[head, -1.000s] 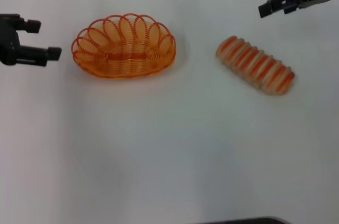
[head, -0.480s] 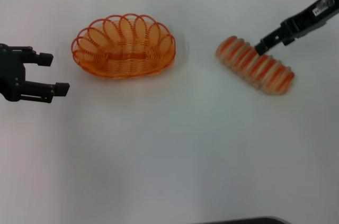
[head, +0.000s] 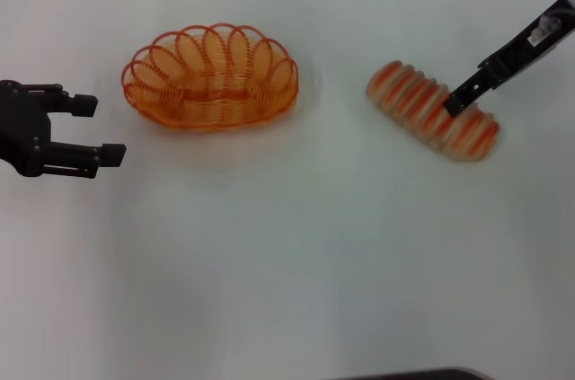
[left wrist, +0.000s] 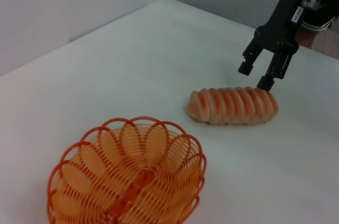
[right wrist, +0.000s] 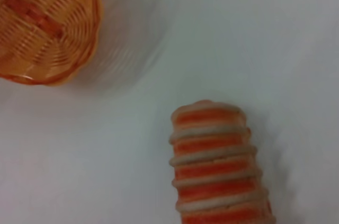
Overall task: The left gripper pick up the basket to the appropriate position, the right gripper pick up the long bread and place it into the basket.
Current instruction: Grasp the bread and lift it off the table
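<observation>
The orange wire basket [head: 209, 79] stands empty on the white table, left of centre; it also shows in the left wrist view [left wrist: 127, 181] and the right wrist view [right wrist: 42, 23]. The long bread [head: 431, 110] lies striped side up at the right, apart from the basket, and shows in the left wrist view [left wrist: 233, 106] and the right wrist view [right wrist: 214, 171]. My left gripper [head: 99, 128] is open and empty, left of the basket and slightly nearer to me. My right gripper [head: 458, 101] is open, its fingers just above the bread's right half; the left wrist view [left wrist: 253, 74] shows them apart.
The white table [head: 287, 254] stretches bare in front of the basket and bread. Grey walls [left wrist: 79, 1] meet behind the table in the left wrist view. A dark edge [head: 413, 374] shows at the bottom of the head view.
My right gripper has come down from the far right to just above the bread. My left gripper has moved nearer to me and a little toward the basket. Basket and bread have not moved.
</observation>
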Action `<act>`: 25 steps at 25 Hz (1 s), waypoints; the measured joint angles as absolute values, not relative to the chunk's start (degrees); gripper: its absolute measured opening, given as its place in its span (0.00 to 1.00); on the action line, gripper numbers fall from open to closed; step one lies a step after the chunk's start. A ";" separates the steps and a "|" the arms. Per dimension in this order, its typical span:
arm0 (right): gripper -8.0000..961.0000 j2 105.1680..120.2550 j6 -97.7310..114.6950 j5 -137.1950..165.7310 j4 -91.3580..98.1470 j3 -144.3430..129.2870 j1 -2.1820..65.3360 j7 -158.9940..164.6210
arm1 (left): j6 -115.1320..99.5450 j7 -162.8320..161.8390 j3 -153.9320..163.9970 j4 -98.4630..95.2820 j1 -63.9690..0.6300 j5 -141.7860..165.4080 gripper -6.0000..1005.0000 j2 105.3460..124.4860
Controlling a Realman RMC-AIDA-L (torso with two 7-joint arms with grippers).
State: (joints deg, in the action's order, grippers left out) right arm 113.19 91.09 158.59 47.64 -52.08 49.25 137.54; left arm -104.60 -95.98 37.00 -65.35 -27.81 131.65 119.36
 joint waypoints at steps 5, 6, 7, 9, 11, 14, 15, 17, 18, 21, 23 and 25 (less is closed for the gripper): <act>0.97 113.95 90.39 158.65 47.77 -54.77 49.43 135.45 | -104.38 -95.97 36.42 -65.26 -27.78 131.66 0.85 119.60; 0.97 114.28 90.28 158.69 47.87 -55.68 49.47 135.23 | -104.38 -95.97 36.32 -65.26 -27.77 131.66 0.85 119.62; 0.97 114.62 90.09 158.70 47.98 -56.70 49.50 135.09 | -104.38 -95.98 36.27 -65.26 -27.77 131.66 0.85 119.63; 0.97 115.07 89.02 158.85 48.10 -58.82 49.50 134.99 | -104.32 -96.00 36.08 -65.26 -27.78 131.66 0.85 119.63; 0.97 115.52 87.98 159.58 48.12 -59.68 49.61 135.09 | -104.22 -96.00 35.83 -65.26 -27.78 131.65 0.85 119.63; 0.97 116.64 87.32 162.32 47.82 -59.85 50.17 135.38 | -104.16 -95.99 35.66 -65.27 -27.79 131.64 0.85 119.62; 0.97 117.04 87.17 163.28 47.74 -59.86 50.33 135.49 | -104.11 -95.99 35.48 -65.28 -27.69 131.63 0.85 119.62; 0.97 117.91 86.46 165.28 47.75 -59.84 50.53 135.97 | -104.09 -95.98 35.34 -65.29 -27.61 131.62 0.85 119.62; 0.97 118.47 85.86 166.01 47.67 -59.75 50.67 136.37 | -104.05 -95.96 35.28 -65.29 -27.49 131.61 0.85 119.62; 0.97 118.91 85.25 166.12 47.59 -59.71 50.72 136.51 | -103.93 -95.91 35.22 -65.31 -27.27 131.60 0.85 119.62; 0.97 119.16 84.70 166.09 47.57 -59.75 50.72 136.52 | -103.89 -95.90 35.22 -65.31 -27.22 131.58 0.85 119.62; 0.97 119.24 84.22 165.93 47.23 -59.74 50.72 136.56 | -103.89 -95.89 35.22 -65.30 -27.22 131.57 0.85 119.62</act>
